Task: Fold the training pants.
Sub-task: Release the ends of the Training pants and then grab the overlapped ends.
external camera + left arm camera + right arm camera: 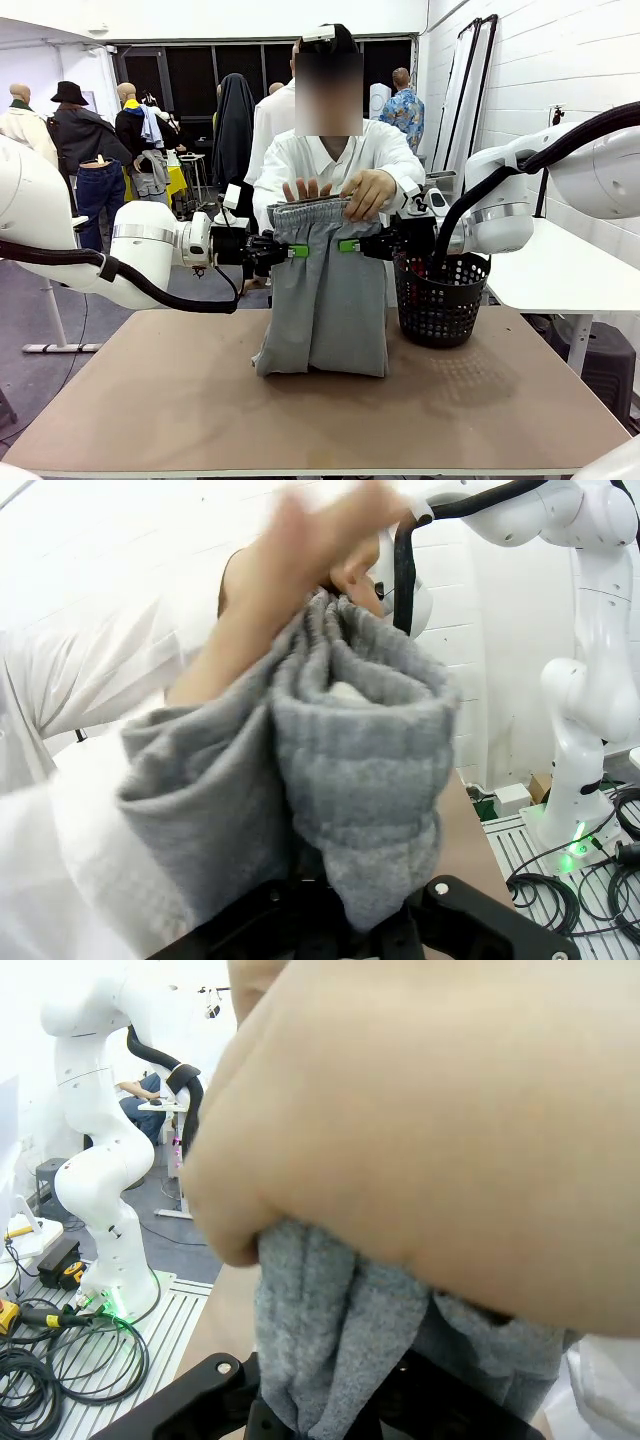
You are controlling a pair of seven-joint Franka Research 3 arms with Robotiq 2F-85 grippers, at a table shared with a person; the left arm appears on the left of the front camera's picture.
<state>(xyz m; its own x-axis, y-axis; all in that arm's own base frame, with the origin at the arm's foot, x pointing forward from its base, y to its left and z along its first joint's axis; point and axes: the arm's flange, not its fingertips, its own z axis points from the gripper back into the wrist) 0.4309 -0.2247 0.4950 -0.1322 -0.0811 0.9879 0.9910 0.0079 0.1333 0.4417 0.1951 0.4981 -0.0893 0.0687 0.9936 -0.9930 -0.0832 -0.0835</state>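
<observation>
Light grey soft jersey training pants (325, 300) hang just left of the black mesh plastic basket (440, 300), long axis vertical, hem touching the brown tabletop (180, 400). Left tool (291, 251) and right tool (351, 245) each clamp a side below the waistband, the right one nearer the basket. Person's hand (368, 192) grips the waistband on the basket side. The flat tabletop left of the basket looks roomy enough to lay the pants down.
</observation>
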